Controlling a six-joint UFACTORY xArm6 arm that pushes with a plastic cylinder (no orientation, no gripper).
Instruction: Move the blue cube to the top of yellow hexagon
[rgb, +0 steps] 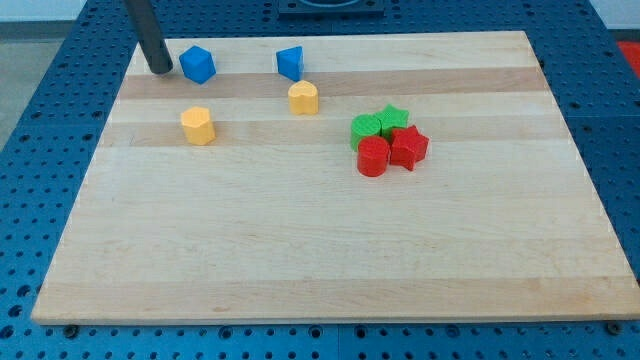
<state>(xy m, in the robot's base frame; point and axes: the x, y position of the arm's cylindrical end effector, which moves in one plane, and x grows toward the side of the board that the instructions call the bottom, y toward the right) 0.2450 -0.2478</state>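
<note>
The blue cube (198, 64) lies near the view's top left on the wooden board (320, 250). The yellow hexagon (198, 126) lies directly below it in the view, about a block's width of bare wood apart. My tip (160, 71) rests on the board just to the left of the blue cube, close to it; I cannot tell if it touches. The rod rises out of the view's top edge.
A second blue block (290, 63) of unclear shape lies right of the cube, with a yellow heart-like block (303, 98) just below it. Further right is a tight cluster: a green cylinder (367, 128), a green star (394, 118), a red cylinder (373, 157) and a red star (408, 147).
</note>
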